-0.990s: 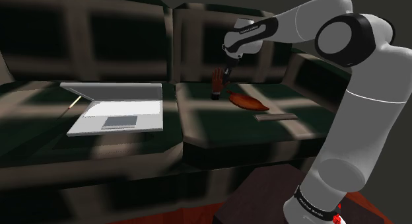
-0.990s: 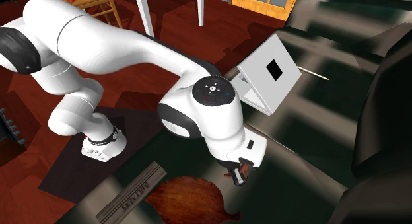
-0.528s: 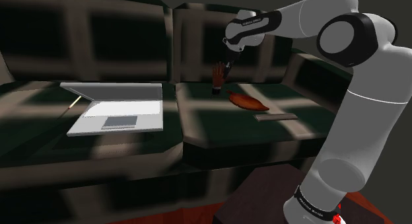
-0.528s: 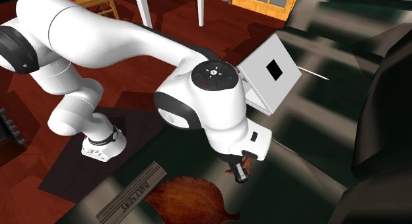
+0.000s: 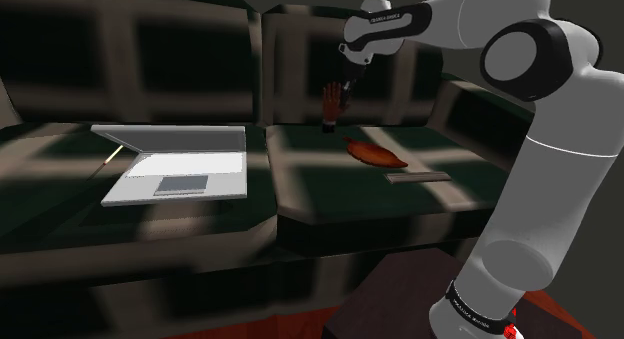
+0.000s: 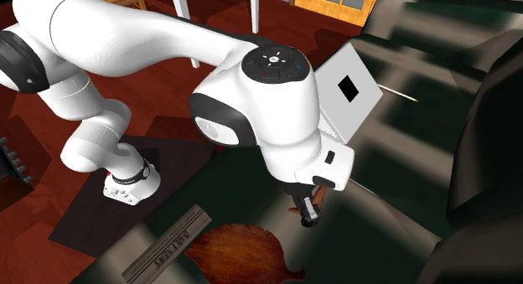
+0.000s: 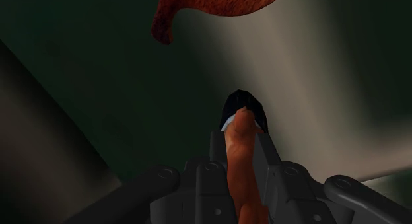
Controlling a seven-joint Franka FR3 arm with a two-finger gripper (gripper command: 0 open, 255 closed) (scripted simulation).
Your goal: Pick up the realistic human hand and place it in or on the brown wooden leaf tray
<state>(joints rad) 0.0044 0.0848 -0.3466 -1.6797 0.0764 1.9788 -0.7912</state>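
The reddish-brown human hand hangs in the air above the sofa seat, fingers up, clasped by my black gripper, which is shut on it. In the wrist view the hand runs up between the two fingers. In the second exterior view the hand pokes out beside the gripper. The brown leaf-shaped tray lies on the right seat cushion, just below and to the shoulder view's right of the hand. Its stem end shows ahead of the gripper, and its rounded body lies below the arm.
An open white laptop rests on the left seat cushion, also seen as a laptop behind the arm. A flat grey strip lies near the tray. The sofa backrest rises behind. A thin stick lies by the laptop.
The gripper has risen with the hand in it, lifting it higher above the seat cushion and the tray. The tray and laptop have stayed put.
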